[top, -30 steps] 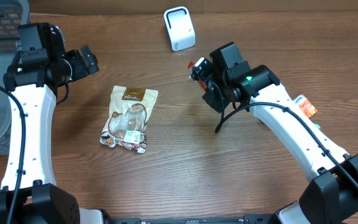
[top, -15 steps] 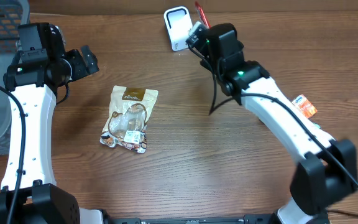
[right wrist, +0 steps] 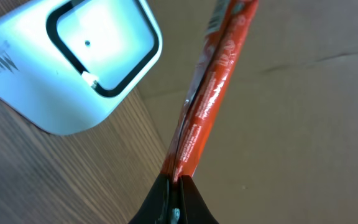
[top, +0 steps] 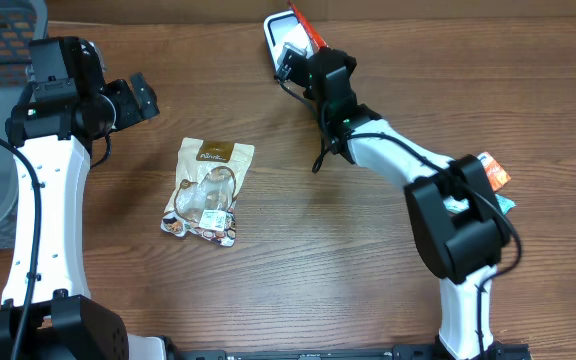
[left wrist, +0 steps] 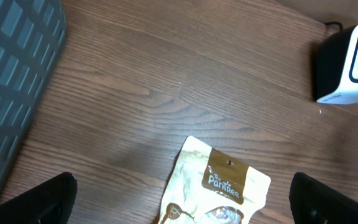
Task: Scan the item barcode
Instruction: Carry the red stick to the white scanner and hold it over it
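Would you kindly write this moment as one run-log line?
right pincer: shut on red packet | red packet: held up beside scanner | left pincer: open, empty | snack bag: flat on table

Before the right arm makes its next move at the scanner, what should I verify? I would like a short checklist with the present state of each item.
1. Right gripper shut on the red packet: ok.
2. Packet across the window of the scanner: not ok, it stands beside the window.
3. Barcode turned toward the window: cannot tell.
4. Left gripper open and away from the scanner: ok.
5. Brown pouch flat on the table, apart from both grippers: ok.
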`<state>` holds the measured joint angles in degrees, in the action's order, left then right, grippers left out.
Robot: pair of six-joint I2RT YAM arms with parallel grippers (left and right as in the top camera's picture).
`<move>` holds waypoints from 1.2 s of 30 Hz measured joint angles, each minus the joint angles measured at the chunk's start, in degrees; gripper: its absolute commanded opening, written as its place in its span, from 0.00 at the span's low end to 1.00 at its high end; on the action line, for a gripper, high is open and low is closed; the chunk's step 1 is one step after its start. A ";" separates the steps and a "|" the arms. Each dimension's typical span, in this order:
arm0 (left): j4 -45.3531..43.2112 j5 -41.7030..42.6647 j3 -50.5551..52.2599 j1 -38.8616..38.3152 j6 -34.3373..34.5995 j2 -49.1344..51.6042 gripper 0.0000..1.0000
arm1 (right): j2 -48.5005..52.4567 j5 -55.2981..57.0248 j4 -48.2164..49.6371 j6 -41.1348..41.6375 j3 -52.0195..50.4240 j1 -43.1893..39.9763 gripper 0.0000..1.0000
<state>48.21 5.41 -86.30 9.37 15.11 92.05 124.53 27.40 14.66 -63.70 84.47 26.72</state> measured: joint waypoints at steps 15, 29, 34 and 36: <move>0.00 0.00 0.00 0.00 0.00 0.00 1.00 | 7.82 6.56 7.39 -11.91 0.02 0.37 0.04; 0.00 0.00 0.00 0.00 -0.02 0.00 1.00 | 7.87 7.96 2.03 -14.08 0.02 2.32 0.03; -0.02 0.00 0.00 0.00 0.00 0.00 1.00 | 7.87 10.54 3.39 -10.93 0.02 2.58 0.04; 0.00 0.00 0.00 0.00 -0.02 0.00 1.00 | 7.85 12.33 4.13 -8.70 0.02 2.82 0.03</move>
<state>48.21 5.41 -86.30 9.37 15.09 92.05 132.38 39.72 18.79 -72.40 84.49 29.54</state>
